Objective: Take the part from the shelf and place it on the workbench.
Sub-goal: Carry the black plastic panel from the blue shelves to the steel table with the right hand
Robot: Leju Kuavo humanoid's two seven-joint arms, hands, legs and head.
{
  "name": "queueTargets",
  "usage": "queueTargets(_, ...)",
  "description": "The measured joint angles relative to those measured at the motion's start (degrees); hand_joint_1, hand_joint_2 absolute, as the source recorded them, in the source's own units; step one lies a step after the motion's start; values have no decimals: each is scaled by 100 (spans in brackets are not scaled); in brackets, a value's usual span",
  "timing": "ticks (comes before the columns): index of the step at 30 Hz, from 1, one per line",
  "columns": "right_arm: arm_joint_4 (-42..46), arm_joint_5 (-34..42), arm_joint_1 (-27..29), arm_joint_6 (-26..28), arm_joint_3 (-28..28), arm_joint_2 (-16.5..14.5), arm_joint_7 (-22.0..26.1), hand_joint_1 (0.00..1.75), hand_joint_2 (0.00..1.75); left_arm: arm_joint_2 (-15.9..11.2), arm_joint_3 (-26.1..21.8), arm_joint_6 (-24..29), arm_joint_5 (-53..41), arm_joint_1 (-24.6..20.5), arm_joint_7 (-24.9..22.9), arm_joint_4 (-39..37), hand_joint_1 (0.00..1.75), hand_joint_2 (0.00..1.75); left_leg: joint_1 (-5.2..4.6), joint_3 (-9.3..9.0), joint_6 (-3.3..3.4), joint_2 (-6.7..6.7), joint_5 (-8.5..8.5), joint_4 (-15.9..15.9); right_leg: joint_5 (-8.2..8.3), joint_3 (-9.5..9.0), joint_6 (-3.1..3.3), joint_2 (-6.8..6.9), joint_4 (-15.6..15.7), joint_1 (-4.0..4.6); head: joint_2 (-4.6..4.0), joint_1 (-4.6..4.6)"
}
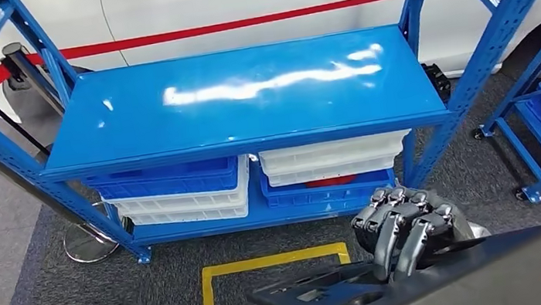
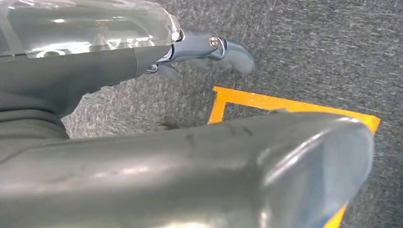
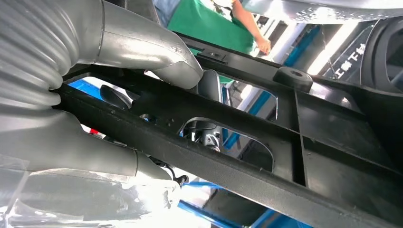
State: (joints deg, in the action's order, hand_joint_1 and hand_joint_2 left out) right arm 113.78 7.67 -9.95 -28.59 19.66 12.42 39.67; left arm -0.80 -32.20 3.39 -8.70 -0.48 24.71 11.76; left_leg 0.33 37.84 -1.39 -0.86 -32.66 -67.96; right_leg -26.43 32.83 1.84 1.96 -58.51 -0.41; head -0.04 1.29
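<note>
Low at the near edge of the head view, the right hand [image 1: 409, 227] grips a long black part [image 1: 423, 281], fingers [image 1: 387, 243] curled over its upper edge (the thumb [image 3: 157, 54] presses the near face in the right wrist view). Its long axis runs left to right, rising toward the right. It hangs above grey carpet, before the blue shelf [image 1: 245, 97]. The left hand [image 2: 209, 50], hanging over the carpet, is open.

black part [image 1: 423, 278] cut off by frame edge, right hand [image 1: 409, 225] thumb hidden beneath
</note>
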Motion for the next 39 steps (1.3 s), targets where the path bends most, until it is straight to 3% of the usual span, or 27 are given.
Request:
queueTargets(1,1,-19,8,24,-3,-29,-1,171,175,1,-6,-8,-22,3,11,0,0,0,0,69,-2,26,-190,-337,58,81,16,-18,-6,19,0,0)
queueTargets(2,1,-39,13,52,-4,-54,-1,171,175,1,-8,-20,-50,2,19,0,0,0,-1,75,3,36,-252,-551,117,164,24,-36,-14,38,0,-1)
queueTargets(3,1,-54,13,83,-3,-70,-2,171,175,2,-8,-34,-76,-1,21,0,0,0,-2,-3,16,38,-190,-586,173,245,25,-50,-23,53,0,1)
queueTargets(5,0,-56,-15,148,2,-91,-2,171,175,1,-8,-53,-124,-18,18,1,0,0,-14,-438,67,40,116,-97,282,392,15,-72,-45,74,0,0)
queueTargets(7,-1,-17,-76,215,8,-97,-2,171,175,-13,-8,-58,-168,-54,6,5,0,0,-45,-988,130,41,209,698,374,479,-19,-81,-63,85,0,-2)
queueTargets(8,-2,12,-115,247,12,-97,-2,171,175,-22,-8,-59,-189,-71,-3,8,0,0,-63,-1151,158,42,192,966,420,489,-45,-77,-61,81,0,-4)
queueTargets(10,-10,77,-189,291,18,-97,-1,171,175,-40,-8,-61,-229,-97,-24,11,0,0,-95,-1218,200,40,192,1156,522,491,-110,-66,-35,59,0,5)
queueTargets(12,-34,129,-239,327,22,-90,-1,171,175,-48,-8,-61,-261,-111,-52,11,0,0,-88,-1148,260,23,324,1207,524,529,-174,-89,-50,41,0,19)
queueTargets(13,-50,152,-266,357,25,-82,-2,171,175,-49,-8,-63,-274,-121,-64,11,0,0,-79,-1091,293,11,407,1234,375,584,-203,-113,-150,34,0,15)
queueTargets(16,-103,267,-363,531,60,-43,-2,171,175,-46,-8,-82,-309,-162,-86,11,0,0,-71,-842,339,-8,630,1242,-455,839,-275,-162,-1038,-5,0,13)
queueTargets(17,-121,311,-390,598,86,-21,-2,171,175,-46,-8,-89,-320,-170,-88,11,0,0,-70,-747,333,-8,698,1230,-578,883,-299,-163,-1364,-24,0,13)
queueTargets(18,-138,344,-411,651,115,3,-2,171,175,-46,-8,-95,-330,-175,-89,11,0,0,-68,-649,323,-8,759,1211,-554,862,-321,-164,-1558,-44,0,13)
queueTargets(19,-155,368,-432,690,144,30,-2,171,175,-47,-8,-98,-334,-177,-89,11,0,0,-64,-549,306,-8,813,1183,-424,763,-341,-164,-1584,-66,0,13)
queueTargets(21,-178,397,-473,728,190,70,-2,171,175,-48,-8,-101,-336,-180,-89,11,0,0,-48,-359,258,-4,891,1089,-155,301,-374,-164,-1069,-111,0,13)
queueTargets(23,-187,420,-506,754,226,90,-1,171,175,-59,-9,-99,-336,-183,-88,16,0,0,-47,-214,191,5,941,989,-222,-179,-361,-179,-369,-103,0,17)
queueTargets(24,-188,431,-514,762,245,94,-1,171,175,-64,-10,-95,-335,-185,-86,19,0,0,-49,-174,157,9,971,958,-313,-281,-326,-188,-168,-89,0,21)
queueTargets(26,-192,443,-516,751,293,105,-1,171,175,-67,-20,-78,-331,-180,-82,22,0,0,-39,-123,89,14,1043,939,-320,-276,-210,-196,-64,-53,0,30)
queueTargets(28,-201,444,-521,703,336,115,-4,171,175,-58,-37,-60,-327,-159,-80,22,0,0,-6,-31,32,25,892,811,-224,-192,-97,-177,-54,-37,0,30)
queueTargets(29,-208,446,-531,682,349,117,-4,171,175,-50,-45,-57,-326,-148,-80,22,0,0,6,45,11,30,677,612,-171,-140,-46,-169,-46,-34,0,32)
queueTargets(31,-227,475,-567,674,374,117,-4,171,175,-36,-58,-54,-328,-138,-80,22,0,0,14,226,-10,35,130,-42,-74,-28,6,-165,-50,-9,0,34)
queueTargets(32,-241,504,-596,687,391,118,-4,171,175,-34,-63,-53,-331,-140,-81,22,0,0,14,294,-9,36,-48,-384,-27,37,19,-165,-55,8,0,35)
queueTargets(33,-259,541,-629,710,413,120,-4,171,175,-33,-68,-50,-338,-145,-84,22,0,0,12,303,2,37,-95,-609,19,106,25,-165,-59,26,0,34)
queueTargets(34,-278,591,-666,747,440,128,-4,171,175,-33,-75,-37,-354,-148,-95,22,0,0,6,225,21,39,-19,-656,62,175,28,-167,-64,41,0,35)
queueTargets(35,-294,643,-706,789,469,145,-4,171,175,-33,-83,-10,-372,-149,-120,22,0,0,-4,48,49,41,142,-500,102,235,27,-169,-69,53,0,35)
queueTargets(37,-312,746,-791,874,534,206,-4,171,175,-41,-99,80,-409,-157,-205,24,0,0,-37,-520,124,105,379,223,173,318,2,-193,-77,64,0,34)
queueTargets(39,-314,785,-856,908,604,264,-2,171,175,-55,-124,180,-429,-163,-308,31,0,0,-66,-958,170,189,337,883,248,360,-55,-220,-81,61,0,33)
